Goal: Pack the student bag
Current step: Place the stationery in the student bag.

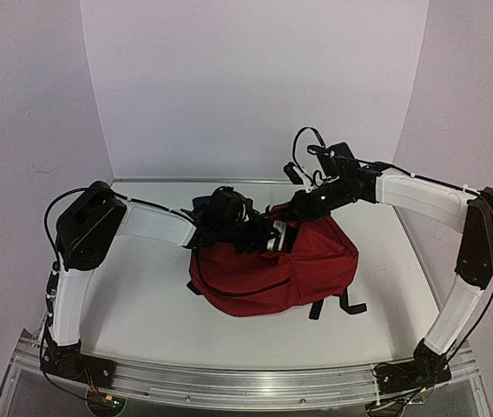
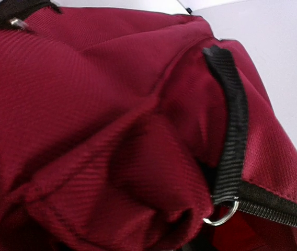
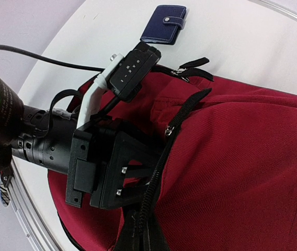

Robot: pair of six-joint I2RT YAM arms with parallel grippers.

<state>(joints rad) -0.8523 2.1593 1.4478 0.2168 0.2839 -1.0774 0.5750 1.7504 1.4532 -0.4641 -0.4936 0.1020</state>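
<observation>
The student bag (image 1: 268, 274), a slumped dark red backpack of ribbed woven fabric, lies in the middle of the white table (image 1: 142, 295), between the two arms. The table's smooth top ends at its near edge in a grooved aluminium rail (image 1: 255, 387), where both arms are bolted. The white-shelled left arm (image 1: 155, 224) reaches in from one side and the right arm (image 1: 420, 195) curves in from the other, and they meet at the bag's far, upper edge.

The left pincer (image 3: 112, 170), a blocky black housing with bare screw heads, presses against the bag's black zipper trim (image 3: 153, 178). Folds of cloth hide its fingers, so whether it stands wide or narrow cannot be told. The right pincer (image 1: 283, 221) sits at the same edge with its jaws closed tight; what they pinch, if anything, cannot be made out.

Seen close from the left wrist, the fabric bunches in soft rolls beside a flat black webbing strap (image 2: 232, 120). A small navy wallet (image 3: 164, 23) with a snap tab lies on the table just beyond the bag. Fine zipper teeth (image 2: 279, 212) run off from a thin steel ring (image 2: 223, 215).
</observation>
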